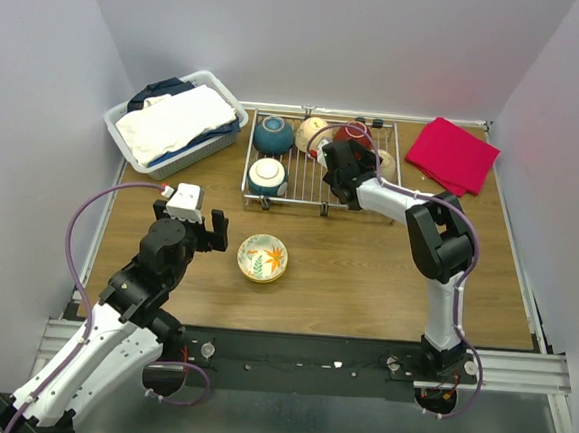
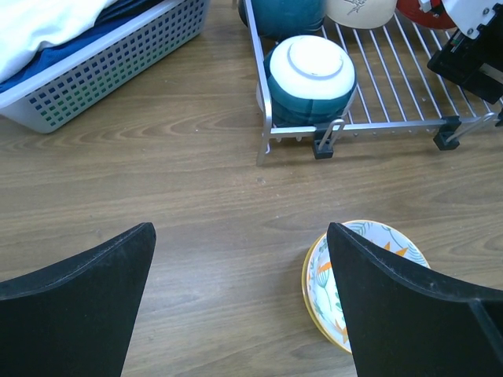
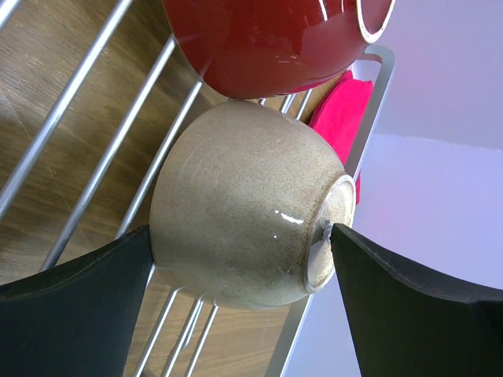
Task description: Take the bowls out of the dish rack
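Right, the right gripper is over at the far right end of the dish rack, and its two black fingers straddle a speckled beige bowl. One finger is beside the rounded wall, the other beside the foot ring. That bowl lies tipped on its side across the silver wires, its glaze matte and sandy with one small glint. Just above it in the wrist view sits a glossy dark red bowl, touching or nearly touching the beige one.

Looking from above, the rack is a flat rectangular wire grid with a low rim and small black clips along its near edge. A deep teal bowl and a cream bowl sit in the far row. At the near left corner there's a teal bowl with a white base, turned upside down, its foot ring facing up.

Meanwhile the left gripper hangs above the wood-grain table, fingers spread wide and holding nothing. Just beside its right finger, a floral bowl stands upright on the table, off the rack, painted with orange and green leaves on white.

A white lattice-sided plastic basket of folded cloth sits at the far left, and a red cloth lies at the far right.
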Controlling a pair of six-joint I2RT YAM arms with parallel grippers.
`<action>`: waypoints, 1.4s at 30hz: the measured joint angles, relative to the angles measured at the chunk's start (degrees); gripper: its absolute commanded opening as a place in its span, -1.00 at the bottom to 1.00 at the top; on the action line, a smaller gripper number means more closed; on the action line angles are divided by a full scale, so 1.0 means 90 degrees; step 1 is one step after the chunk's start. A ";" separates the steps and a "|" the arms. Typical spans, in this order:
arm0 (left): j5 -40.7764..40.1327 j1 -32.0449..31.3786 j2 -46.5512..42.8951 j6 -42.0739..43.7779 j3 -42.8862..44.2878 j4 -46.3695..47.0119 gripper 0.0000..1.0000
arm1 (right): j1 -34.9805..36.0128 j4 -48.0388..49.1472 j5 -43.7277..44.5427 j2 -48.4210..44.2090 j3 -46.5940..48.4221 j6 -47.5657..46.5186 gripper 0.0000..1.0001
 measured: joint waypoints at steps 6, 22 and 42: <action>0.0000 0.0005 0.0029 0.0002 -0.0032 0.0000 0.98 | 0.0000 0.0121 0.0007 0.0000 -0.0063 0.0039 0.75; 0.0002 0.0078 0.0097 0.0002 -0.0041 0.0002 0.98 | 0.0299 0.0279 0.0476 -0.0034 -0.0104 0.0124 0.14; 0.0007 0.0102 0.0112 0.0002 -0.0044 0.0005 0.98 | 0.0495 -0.0695 0.0148 -0.0709 0.0588 0.1744 -0.26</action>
